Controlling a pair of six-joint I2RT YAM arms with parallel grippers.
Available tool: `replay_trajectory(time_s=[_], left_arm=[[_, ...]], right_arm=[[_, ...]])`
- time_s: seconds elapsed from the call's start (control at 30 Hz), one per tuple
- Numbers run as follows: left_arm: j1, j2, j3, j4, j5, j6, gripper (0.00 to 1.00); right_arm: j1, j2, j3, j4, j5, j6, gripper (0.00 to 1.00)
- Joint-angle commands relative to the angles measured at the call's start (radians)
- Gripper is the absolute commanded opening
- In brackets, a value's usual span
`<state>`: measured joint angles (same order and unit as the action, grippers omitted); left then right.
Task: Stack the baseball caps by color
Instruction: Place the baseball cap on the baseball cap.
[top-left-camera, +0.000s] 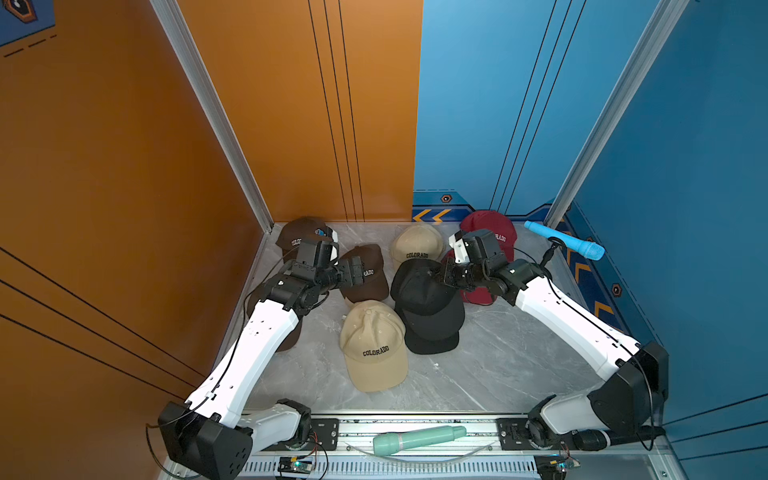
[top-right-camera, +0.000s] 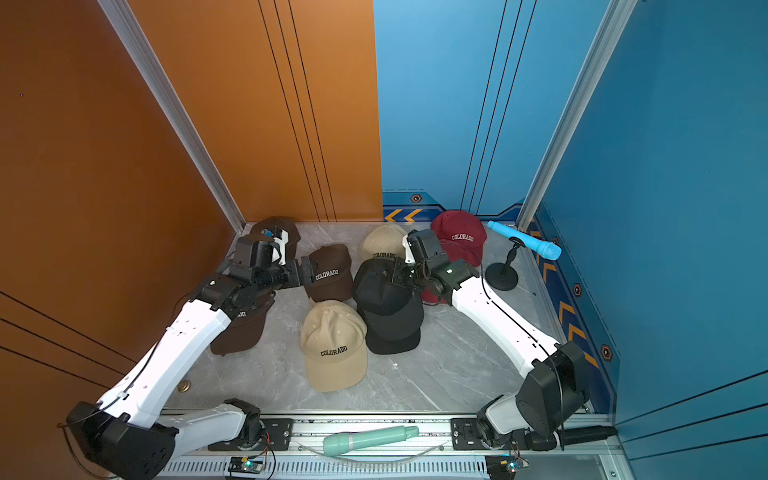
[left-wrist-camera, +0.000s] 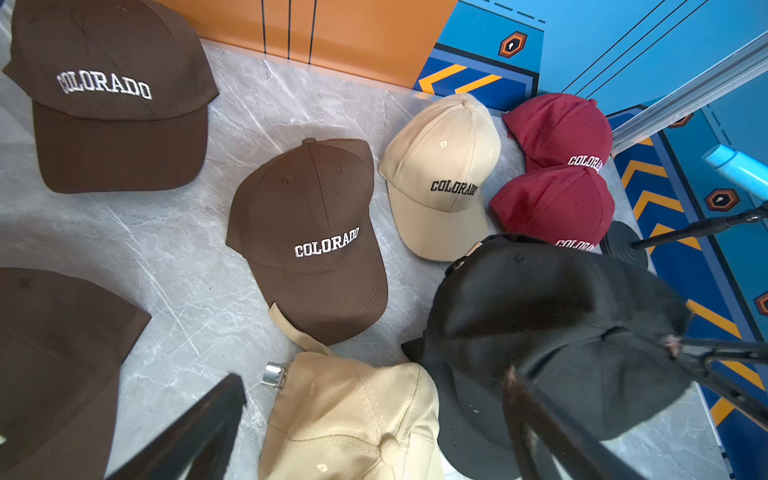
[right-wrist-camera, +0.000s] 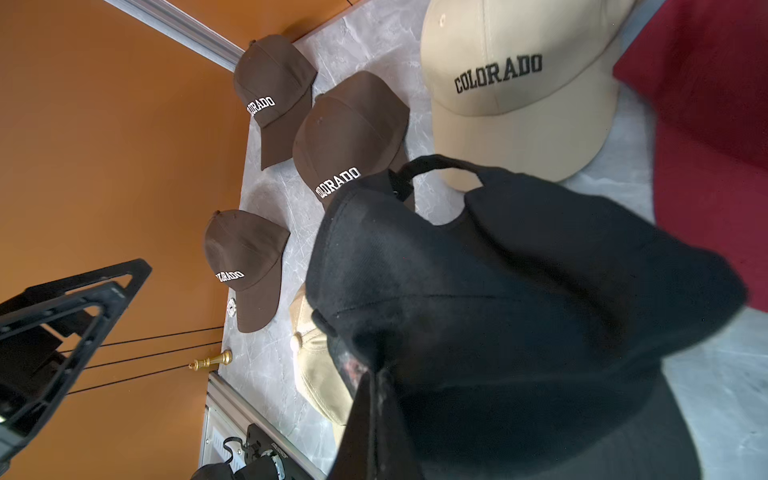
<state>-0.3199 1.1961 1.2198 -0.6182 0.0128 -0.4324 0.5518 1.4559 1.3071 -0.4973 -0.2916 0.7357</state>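
Mint-green plastic microphone (top-left-camera: 417, 439) is lying on the rail (top-left-camera: 357, 436) — right tool (right-wrist-camera: 368, 376) is pinching a plain black fabric cap (right-wrist-camera: 519, 291); left tool (left-wrist-camera: 372, 376) is hovering, jaws wide.

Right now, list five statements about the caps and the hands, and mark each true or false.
1. The right hand grips a black cap. True.
2. The three brown caps lie unstacked. True.
3. The left hand holds a brown cap. False: the left hand is open and holds nothing.
4. The two beige caps are stacked. False: one beige cap and the other lie apart.
5. The blue microphone lies flat among the caps. False: the blue microphone sits on a stand, apart from them.
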Motion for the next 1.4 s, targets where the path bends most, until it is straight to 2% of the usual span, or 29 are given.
replay_trajectory(time_s=[0.0, 0.27, 0.53, 0.9, 1.33, 1.37], left_arm=[[0.022, -0.014, -0.021, -0.018, 0.045, 0.027, 0.98], [0.06, 0.0, -0.014, -0.018, 0.087, 0.046, 0.98], [0.076, 0.017, -0.009, -0.019, 0.101, 0.047, 0.98], [0.084, 0.023, -0.005, -0.014, 0.093, 0.027, 0.98], [0.083, 0.011, -0.01, -0.014, 0.062, -0.017, 0.98], [0.082, 0.011, -0.011, -0.013, 0.059, -0.02, 0.98]], right_arm=[[0.003, -0.005, -0.049, 0.096, 0.042, 0.059, 0.0], [-0.01, 0.009, -0.194, 0.204, 0.073, 0.129, 0.0], [-0.035, 0.019, -0.25, 0.217, 0.103, 0.125, 0.0], [-0.112, 0.159, -0.174, 0.202, -0.005, 0.061, 0.0], [-0.147, 0.228, -0.086, 0.095, 0.012, -0.013, 0.0], [-0.149, 0.23, -0.078, 0.077, 0.017, -0.026, 0.04]])
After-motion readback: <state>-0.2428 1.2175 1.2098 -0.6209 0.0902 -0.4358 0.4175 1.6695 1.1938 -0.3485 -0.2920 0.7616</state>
